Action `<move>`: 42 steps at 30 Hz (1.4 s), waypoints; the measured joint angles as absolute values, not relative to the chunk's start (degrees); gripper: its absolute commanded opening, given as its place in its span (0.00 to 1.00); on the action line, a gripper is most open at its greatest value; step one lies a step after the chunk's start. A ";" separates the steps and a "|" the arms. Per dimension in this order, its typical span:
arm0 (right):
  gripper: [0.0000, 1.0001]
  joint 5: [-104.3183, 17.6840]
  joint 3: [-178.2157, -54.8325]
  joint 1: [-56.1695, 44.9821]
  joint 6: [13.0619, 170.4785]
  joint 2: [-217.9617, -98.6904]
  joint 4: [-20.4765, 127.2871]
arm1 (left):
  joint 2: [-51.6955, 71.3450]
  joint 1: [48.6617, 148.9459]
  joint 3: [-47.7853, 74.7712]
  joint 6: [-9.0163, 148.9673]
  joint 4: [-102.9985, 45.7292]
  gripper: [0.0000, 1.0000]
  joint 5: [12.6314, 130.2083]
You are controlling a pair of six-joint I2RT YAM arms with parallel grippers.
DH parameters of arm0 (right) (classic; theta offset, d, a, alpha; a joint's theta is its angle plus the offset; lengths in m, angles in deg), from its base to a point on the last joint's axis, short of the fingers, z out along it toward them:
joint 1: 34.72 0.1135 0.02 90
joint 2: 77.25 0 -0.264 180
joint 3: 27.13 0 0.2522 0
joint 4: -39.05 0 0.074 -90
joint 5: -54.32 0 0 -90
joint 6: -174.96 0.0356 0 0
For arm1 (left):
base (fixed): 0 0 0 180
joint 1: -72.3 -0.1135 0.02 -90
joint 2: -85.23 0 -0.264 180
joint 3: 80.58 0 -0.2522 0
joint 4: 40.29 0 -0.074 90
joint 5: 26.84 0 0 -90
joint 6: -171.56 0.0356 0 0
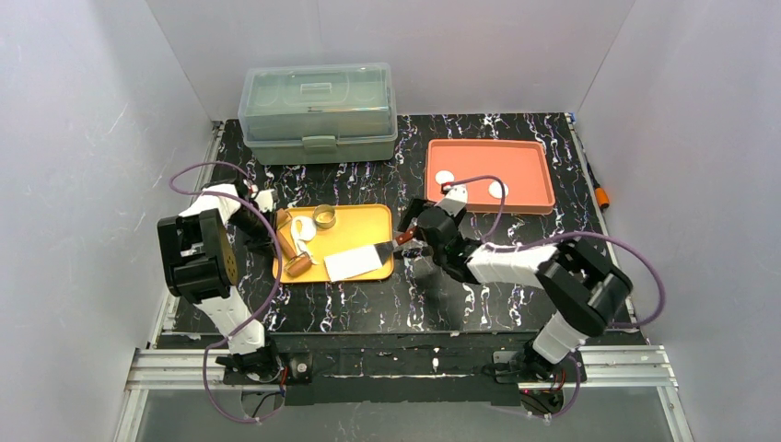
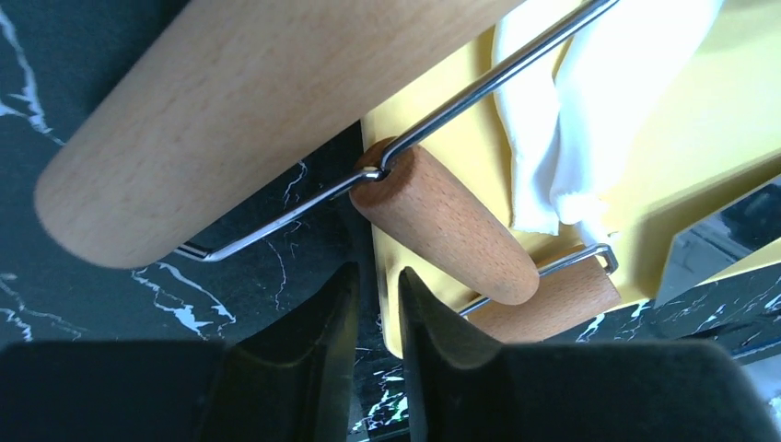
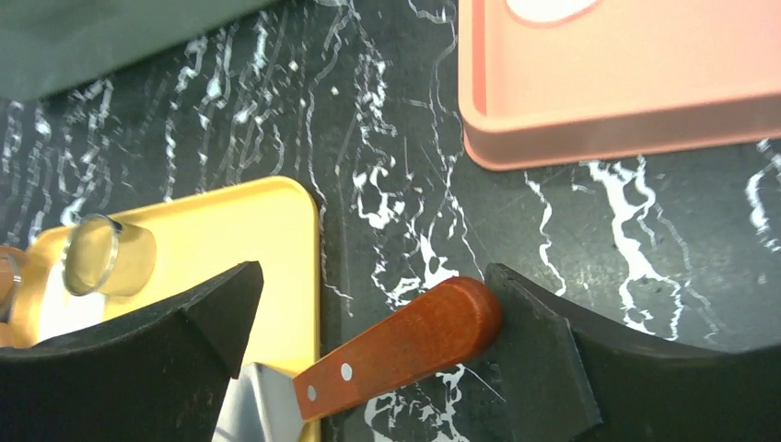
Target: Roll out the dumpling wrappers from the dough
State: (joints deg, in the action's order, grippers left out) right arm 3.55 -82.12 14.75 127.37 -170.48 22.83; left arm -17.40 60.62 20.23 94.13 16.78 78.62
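Both arms rise from the 6 o'clock edge of the black, white-veined table (image 1: 368, 308). At 11 o'clock stands the biggest item, a translucent grey-green plastic box (image 1: 319, 112) with a latched lid. At 1 o'clock lies a smooth, round-cornered salmon-pink tray (image 1: 516, 161). A slightly smaller yellow tray (image 1: 359, 226) sits left of centre.

Along the yellow tray's 9 o'clock side lies a wooden double roller (image 2: 442, 221), a thick barrel and a thin one joined by bent steel wire. A spatula (image 3: 405, 345) rests its shiny flat blade on the tray's 5 o'clock corner, its riveted reddish wooden handle reaching off toward 3 o'clock.

The dough (image 2: 571, 120) is a soft white ragged strip, folded on itself, at the tray's 10 o'clock, just beside the roller. A steel ring cutter (image 1: 324, 216) stands near the 12 o'clock edge.

Two dumpling wrappers (image 1: 498, 190), thin neat white discs, lie in the pink tray, one by its 9 o'clock wall and one toward 6 o'clock.

The left gripper (image 2: 376, 313) has its black fingers nearly together, with a slim slit between them and nothing in it. The right gripper (image 3: 373, 285) gapes wide either side of the spatula handle, not clamping it.
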 measured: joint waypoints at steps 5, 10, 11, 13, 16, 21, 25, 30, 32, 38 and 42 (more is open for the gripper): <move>0.98 3.68 -86.71 14.40 122.28 -161.21 34.24 | -15.43 60.62 18.68 95.10 17.46 0.48 78.23; 0.98 4.18 -94.14 13.48 110.71 -153.82 42.74 | -12.20 60.62 16.80 95.75 18.68 0.68 78.14; 0.98 3.92 -95.61 12.89 108.18 -152.90 44.56 | -11.37 60.62 16.69 95.88 18.96 0.70 78.14; 0.98 2.43 -96.88 10.05 103.87 -150.74 47.66 | -9.51 60.62 16.63 95.75 19.40 0.75 78.16; 0.98 -0.13 -93.16 1.84 99.65 -146.32 49.39 | -6.40 60.62 16.63 95.47 19.93 0.96 78.86; 0.98 -2.22 -80.18 -18.10 98.32 -140.79 49.61 | 2.47 60.62 20.89 94.18 14.20 0.98 82.19; 0.99 -3.12 -71.72 -26.60 98.58 -141.06 46.77 | 11.85 60.64 31.84 92.84 2.07 0.98 84.04; 0.98 -6.22 -57.05 -27.82 95.96 -138.76 27.84 | 22.67 60.64 51.10 88.43 -20.95 0.98 81.49; 0.98 -6.77 -52.09 -28.07 94.28 -137.49 20.93 | 25.24 60.64 57.48 86.62 -29.08 0.98 80.06; 0.98 -5.59 -48.14 -29.20 91.61 -137.97 9.65 | 24.96 60.67 64.12 81.54 -42.52 0.98 77.27; 0.98 -5.59 -47.81 -29.40 91.04 -139.61 5.74 | 23.76 60.67 66.46 80.32 -50.10 0.98 76.50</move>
